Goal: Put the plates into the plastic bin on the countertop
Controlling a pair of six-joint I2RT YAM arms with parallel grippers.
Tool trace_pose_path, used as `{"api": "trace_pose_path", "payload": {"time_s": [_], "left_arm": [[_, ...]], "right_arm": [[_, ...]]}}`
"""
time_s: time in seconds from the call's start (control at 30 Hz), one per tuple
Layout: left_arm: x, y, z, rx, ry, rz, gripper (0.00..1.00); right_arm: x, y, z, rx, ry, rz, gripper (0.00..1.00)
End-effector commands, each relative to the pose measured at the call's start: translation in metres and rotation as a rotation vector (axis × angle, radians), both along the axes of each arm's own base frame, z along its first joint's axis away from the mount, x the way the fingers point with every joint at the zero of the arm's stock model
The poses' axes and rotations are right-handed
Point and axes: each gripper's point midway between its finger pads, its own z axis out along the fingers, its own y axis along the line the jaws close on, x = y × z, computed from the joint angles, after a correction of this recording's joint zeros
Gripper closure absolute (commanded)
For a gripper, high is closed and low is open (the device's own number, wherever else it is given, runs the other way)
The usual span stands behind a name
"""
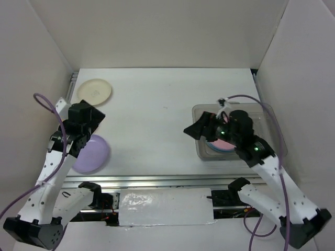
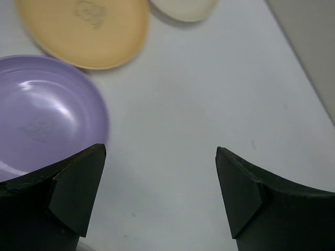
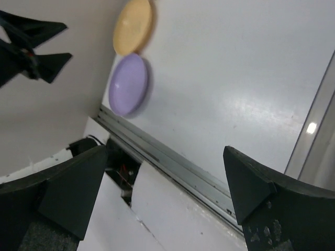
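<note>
A lavender plate (image 1: 90, 155) lies at the near left of the countertop (image 1: 157, 115), and a cream plate (image 1: 94, 91) lies at the far left. My left gripper (image 1: 89, 117) hovers between them, open and empty. Its wrist view shows the lavender plate (image 2: 42, 115), an orange-yellow plate (image 2: 86, 29) and the cream plate (image 2: 183, 8) past the open gripper (image 2: 159, 193). The plastic bin (image 1: 201, 111) stands on the right and holds a pink plate (image 1: 224, 146) on a blue one. My right gripper (image 1: 192, 130) is open and empty at the bin's left edge, and the open gripper (image 3: 165, 193) shows in its wrist view.
A metal rail (image 1: 157, 180) runs along the countertop's near edge, also in the right wrist view (image 3: 209, 178). White walls close in the left, back and right. The right wrist view shows the orange-yellow plate (image 3: 133, 26) and the lavender plate (image 3: 128, 83).
</note>
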Motion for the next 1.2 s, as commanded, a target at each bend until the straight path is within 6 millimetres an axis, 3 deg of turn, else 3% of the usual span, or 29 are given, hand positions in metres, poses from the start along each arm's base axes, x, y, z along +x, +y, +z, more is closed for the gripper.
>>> {"api": "trace_pose_path", "payload": {"time_s": [0.0, 0.03, 0.07, 0.13, 0.17, 0.2, 0.23, 0.27, 0.33, 0.37, 0.4, 0.47, 0.57, 0.67, 0.77, 0.8, 0.9, 0.93, 1.07, 1.17], "left_arm": [[-0.037, 0.039, -0.041, 0.036, 0.169, 0.097, 0.01], [-0.044, 0.052, -0.046, 0.034, 0.196, 0.139, 0.01], [-0.048, 0.053, -0.045, 0.037, 0.197, 0.111, 0.01], [-0.057, 0.070, -0.042, 0.047, 0.212, 0.149, 0.01], [-0.059, 0.072, -0.040, 0.049, 0.213, 0.151, 0.01], [-0.059, 0.073, -0.029, 0.040, 0.192, 0.146, 0.01], [-0.062, 0.078, -0.025, 0.049, 0.196, 0.146, 0.01], [-0.058, 0.069, -0.015, 0.029, 0.170, 0.081, 0.01], [-0.054, 0.062, -0.003, 0.031, 0.143, 0.004, 0.01], [-0.058, 0.060, 0.003, 0.023, 0.151, 0.000, 0.01], [-0.059, 0.060, 0.006, 0.031, 0.147, 0.003, 0.01], [-0.066, 0.064, 0.015, 0.056, 0.122, 0.016, 0.01], [-0.072, 0.067, 0.018, 0.092, 0.105, 0.009, 0.01], [-0.072, 0.065, 0.012, 0.110, 0.133, -0.033, 0.01], [-0.071, 0.061, 0.006, 0.110, 0.158, -0.081, 0.01], [-0.072, 0.062, 0.006, 0.113, 0.166, -0.089, 0.01], [-0.071, 0.060, 0.012, 0.123, 0.138, -0.112, 0.01], [-0.072, 0.060, 0.016, 0.123, 0.127, -0.113, 0.01], [-0.073, 0.059, 0.026, 0.133, 0.098, -0.127, 0.01], [-0.072, 0.057, 0.028, 0.130, 0.086, -0.142, 0.01]], "right_arm": [[0.010, 0.050, 0.030, 0.126, -0.094, 0.130, 0.00], [0.025, 0.072, 0.013, 0.089, -0.035, 0.150, 0.00], [0.033, 0.105, -0.002, 0.033, 0.011, 0.198, 0.00], [0.043, 0.142, -0.015, -0.012, 0.042, 0.223, 0.00], [0.046, 0.161, -0.024, -0.025, 0.066, 0.244, 0.00], [0.051, 0.196, -0.042, -0.045, 0.104, 0.279, 0.00], [0.053, 0.213, -0.050, -0.043, 0.120, 0.293, 0.00], [0.056, 0.247, -0.069, -0.043, 0.162, 0.325, 0.00], [0.055, 0.281, -0.091, -0.066, 0.210, 0.356, 0.00], [0.058, 0.306, -0.079, -0.045, 0.194, 0.373, 0.00], [0.049, 0.328, -0.130, -0.125, 0.264, 0.392, 0.00], [0.052, 0.363, -0.155, -0.138, 0.294, 0.403, 0.00], [0.044, 0.396, -0.184, -0.142, 0.339, 0.423, 0.00], [0.046, 0.418, -0.203, -0.154, 0.359, 0.419, 0.00], [0.053, 0.425, -0.223, -0.202, 0.389, 0.369, 0.01], [0.054, 0.420, -0.234, -0.238, 0.419, 0.342, 0.02], [0.059, 0.415, -0.239, -0.246, 0.447, 0.298, 0.11], [0.065, 0.409, -0.241, -0.274, 0.453, 0.259, 0.19], [0.067, 0.402, -0.249, -0.326, 0.484, 0.231, 0.29], [0.067, 0.394, -0.258, -0.360, 0.499, 0.220, 0.43]]}}
